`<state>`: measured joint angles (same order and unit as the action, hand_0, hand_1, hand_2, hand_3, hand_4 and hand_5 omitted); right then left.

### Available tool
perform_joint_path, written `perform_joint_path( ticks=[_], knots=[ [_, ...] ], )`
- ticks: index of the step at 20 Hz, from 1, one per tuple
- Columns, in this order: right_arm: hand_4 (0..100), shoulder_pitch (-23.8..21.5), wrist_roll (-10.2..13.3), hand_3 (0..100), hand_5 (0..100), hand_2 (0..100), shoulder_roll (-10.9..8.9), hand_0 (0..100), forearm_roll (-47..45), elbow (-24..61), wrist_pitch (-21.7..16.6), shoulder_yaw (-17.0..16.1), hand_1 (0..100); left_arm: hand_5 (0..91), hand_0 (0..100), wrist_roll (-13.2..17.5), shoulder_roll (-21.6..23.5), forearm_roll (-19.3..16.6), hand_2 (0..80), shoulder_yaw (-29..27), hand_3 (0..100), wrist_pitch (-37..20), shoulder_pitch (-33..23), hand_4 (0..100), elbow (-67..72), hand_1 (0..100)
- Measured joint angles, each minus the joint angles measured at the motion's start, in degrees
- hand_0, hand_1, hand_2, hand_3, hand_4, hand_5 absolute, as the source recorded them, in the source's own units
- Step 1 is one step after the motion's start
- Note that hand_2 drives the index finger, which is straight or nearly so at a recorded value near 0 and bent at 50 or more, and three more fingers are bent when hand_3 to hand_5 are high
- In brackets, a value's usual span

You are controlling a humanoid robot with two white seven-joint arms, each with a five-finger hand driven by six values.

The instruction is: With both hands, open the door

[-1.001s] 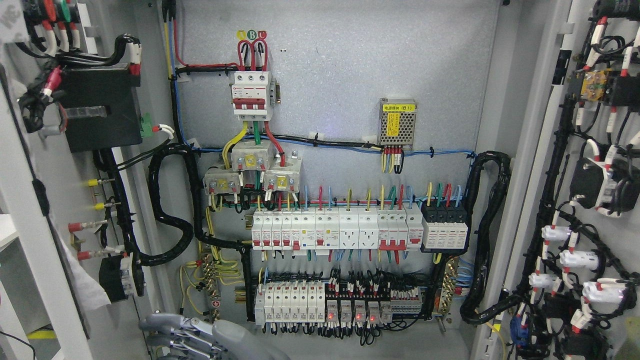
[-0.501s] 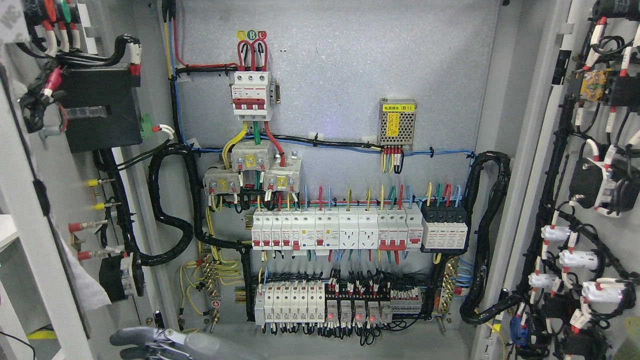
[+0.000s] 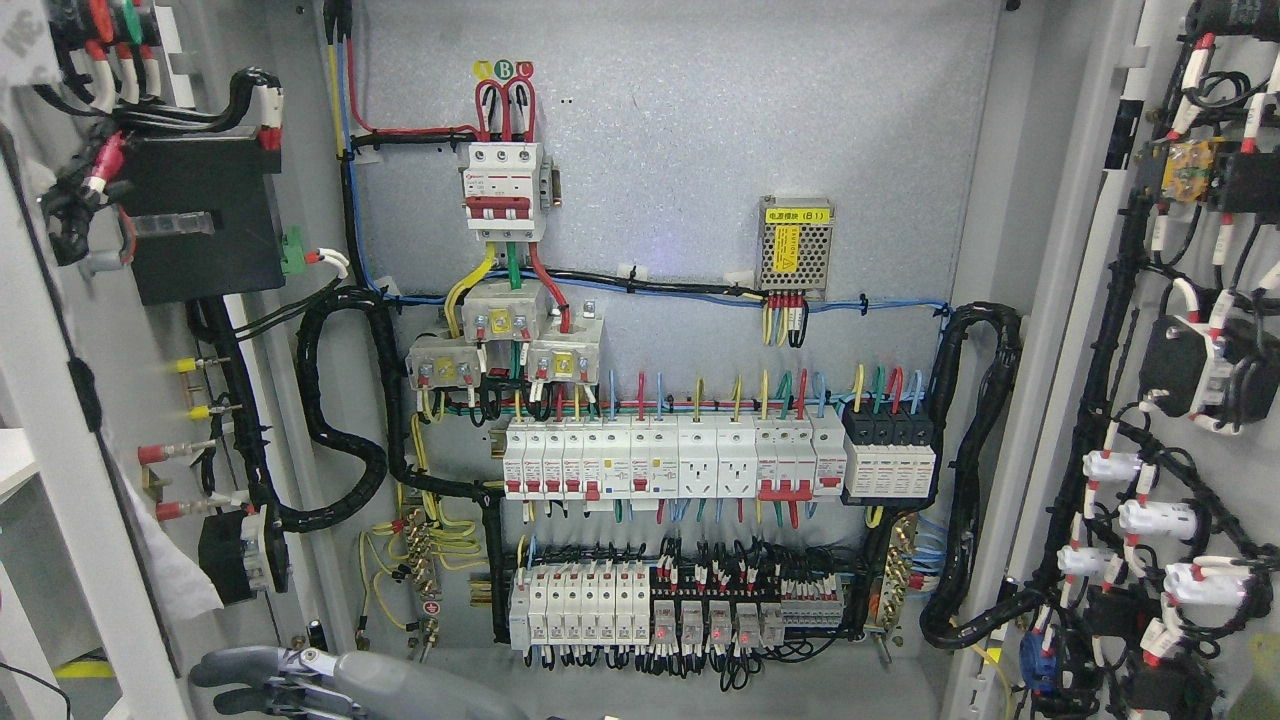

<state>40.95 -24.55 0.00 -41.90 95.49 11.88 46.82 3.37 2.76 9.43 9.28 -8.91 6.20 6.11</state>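
Looking into the electrical cabinet [image 3: 670, 230], you are seeing both doors already swung wide: the left door [image 3: 60, 400] is standing open at the cabinet's left edge and the right door [image 3: 1180, 400] at its right edge, each showing its wired inner face. Your right hand [image 3: 262, 678] is hanging low, below the cabinet's bottom left corner, just beside the left door's lower end, its grey fingers [image 3: 225, 668] loosely stretched out and holding nothing.
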Motion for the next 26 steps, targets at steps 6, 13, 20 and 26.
perform_joint_path(
  ticks=[6,13,20,26],
  knots=[
    [0,2.02,0.17,0,0,0,0.0,22,-0.88,-1.58,-0.48,1.76,0,0.0,30,0.22,0.01,-0.12,2.7,-0.01,3,0.15,0.0,4,-0.08,0],
    [0,3.66,0.19,0,0,0,0.0,22,-1.27,-2.82,-0.97,3.72,0,0.0,30,0.29,0.01,-0.11,2.6,-0.12,3,0.06,-0.06,4,-0.17,0],
    [0,6.14,0.55,0,0,0,0.0,22,-2.49,-3.55,-1.36,5.71,0,0.0,30,0.35,0.03,-0.05,2.7,-0.21,3,-0.37,-0.06,4,-0.24,0],
    [0,8.73,2.15,0,0,0,0.0,22,-4.54,-4.42,-1.37,7.54,0,0.0,30,0.37,0.02,-0.08,2.8,-0.22,3,-0.47,-0.14,4,-0.27,0]
  ],
)
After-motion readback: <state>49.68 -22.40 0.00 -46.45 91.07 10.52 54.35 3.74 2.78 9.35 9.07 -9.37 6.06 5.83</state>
